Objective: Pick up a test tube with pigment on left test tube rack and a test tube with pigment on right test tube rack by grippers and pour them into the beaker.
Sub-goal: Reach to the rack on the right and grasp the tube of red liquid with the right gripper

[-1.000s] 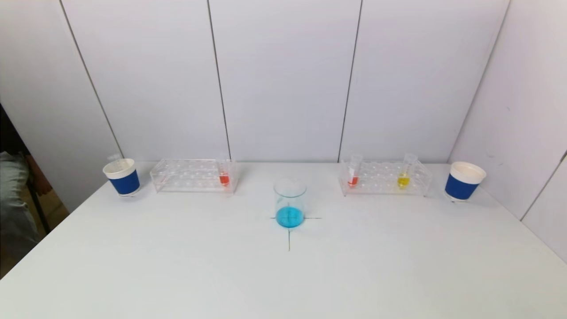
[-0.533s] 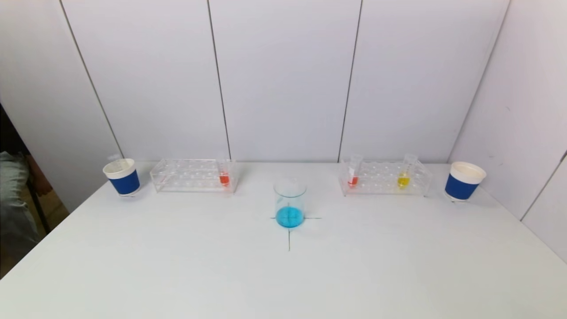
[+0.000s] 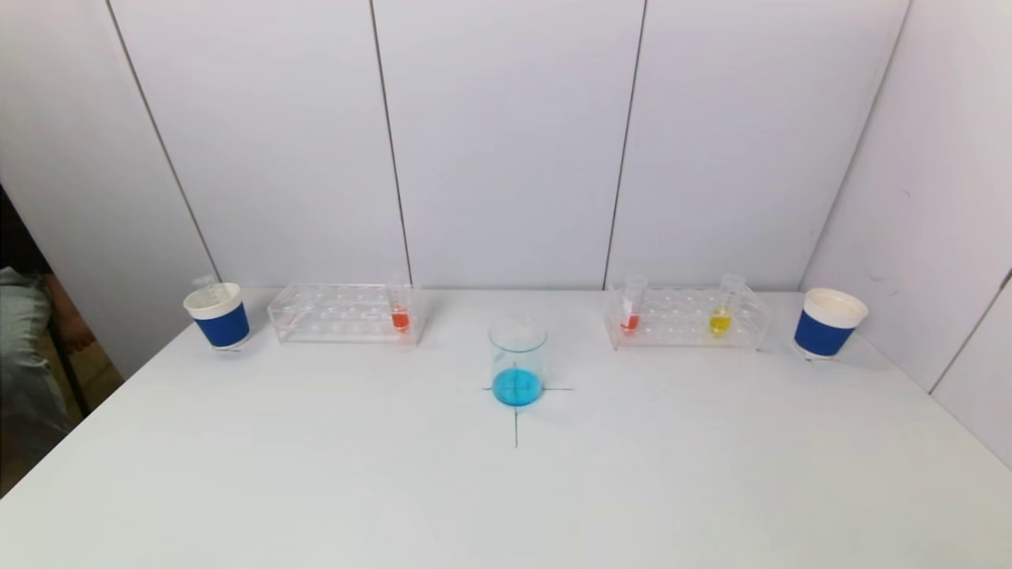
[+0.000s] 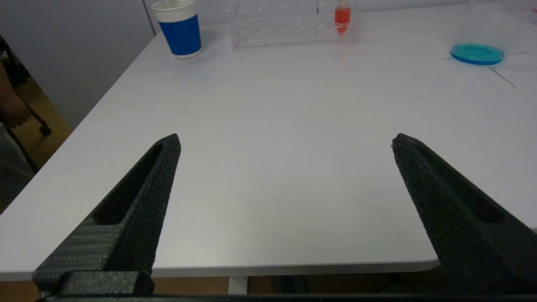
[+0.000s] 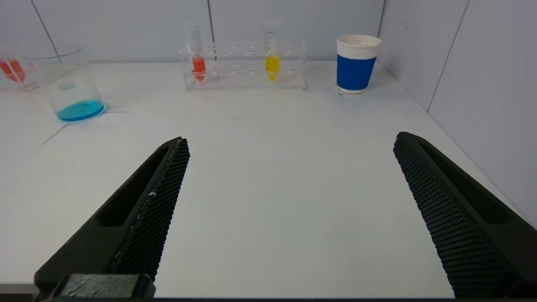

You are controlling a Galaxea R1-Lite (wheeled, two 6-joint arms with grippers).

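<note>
Wrist views show left gripper (image 4: 285,140) and right gripper (image 5: 291,140) wide apart, holding nothing. Next, reach for tubes in left rack (image 3: 344,313) and right rack (image 3: 686,318).

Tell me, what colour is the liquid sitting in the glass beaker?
Bright blue liquid in the beaker; the head view shows it best.

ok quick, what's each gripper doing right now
left gripper: open, empty, above the white table's near edge.
right gripper: open, empty, likewise.

Pretty bright, even lighting, soft shadows only. Table (image 3: 316,474) looks a bit washed out, head view slightly soft, walls bow near the edges.
</note>
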